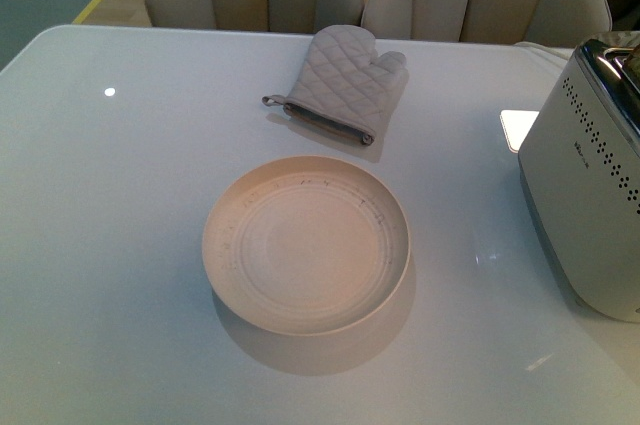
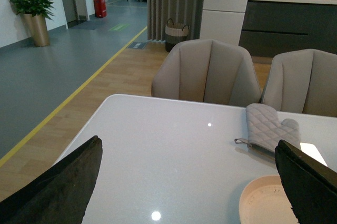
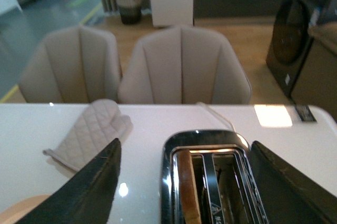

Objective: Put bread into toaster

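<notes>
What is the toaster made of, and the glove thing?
The toaster looks like pale matte plastic or painted metal on its dotted side, with a shiny mirror-like chrome top. The oven mitt looks like soft grey cloth, judging by its quilted diamond stitching.

The toaster (image 1: pixel 585 210) bears a small logo, too tiny to read

Both grippers show broad, tapering black fingers (image 2: pixel 58 192) with a matte, scuffed surface.

Beyond my glossy white desk (image 1: pixel 120 245) stand two beige chairs (image 2: pixel 208 71); a grey floor (image 2: pixel 47 81) with a yellow line (image 2: pixel 79 89), a potted plant (image 2: pixel 32 13), curtains (image 2: pixel 174 2).
</notes>
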Motion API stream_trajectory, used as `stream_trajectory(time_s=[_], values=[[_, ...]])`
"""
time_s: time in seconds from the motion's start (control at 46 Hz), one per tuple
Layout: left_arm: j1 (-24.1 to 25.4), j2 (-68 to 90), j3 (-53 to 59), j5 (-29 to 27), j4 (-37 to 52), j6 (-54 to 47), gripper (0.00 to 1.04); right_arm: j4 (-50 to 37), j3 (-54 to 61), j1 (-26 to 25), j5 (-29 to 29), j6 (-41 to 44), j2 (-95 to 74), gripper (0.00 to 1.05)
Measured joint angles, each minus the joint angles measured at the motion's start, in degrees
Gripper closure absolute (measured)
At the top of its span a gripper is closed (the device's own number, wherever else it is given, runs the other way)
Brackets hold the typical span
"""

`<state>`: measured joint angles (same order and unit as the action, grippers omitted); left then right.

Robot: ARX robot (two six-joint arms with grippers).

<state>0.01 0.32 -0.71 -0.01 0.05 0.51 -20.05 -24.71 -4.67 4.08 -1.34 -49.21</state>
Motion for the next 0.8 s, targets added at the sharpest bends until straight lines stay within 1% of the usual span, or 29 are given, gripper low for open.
stream_trajectory(time_s=[0.065,0.13,0.217,0.326,0.391,0.565,0.804], values=[[0.0,0.0,0.0,0.0,0.0,0.0,0.07,-1.1,3.7,0.4,0.1,0.4,5.7,0.44],[0.0,0.0,0.0,0.0,0.0,0.0,0.07,-1.8,6.6,2.6,-3.6,0.7,9.8,0.54],[0.0,0.0,0.0,0.0,0.0,0.0,0.07,-2.2,9.2,3.9,-3.8,0.9,11.8,0.66],[0.0,0.0,0.0,0.0,0.0,0.0,0.07,-2.3,13.6,4.4,-4.0,1.0,14.4,0.91],[0.0,0.0,0.0,0.0,0.0,0.0,0.07,-2.4,14.9,4.4,-4.1,1.0,16.3,1.03],[0.0,0.0,0.0,0.0,0.0,0.0,0.07,-1.4,18.2,4.4,-4.0,1.1,20.9,1.03],[0.0,0.0,0.0,0.0,0.0,0.0,0.07,2.1,21.3,4.5,-4.1,1.1,27.6,1.03]])
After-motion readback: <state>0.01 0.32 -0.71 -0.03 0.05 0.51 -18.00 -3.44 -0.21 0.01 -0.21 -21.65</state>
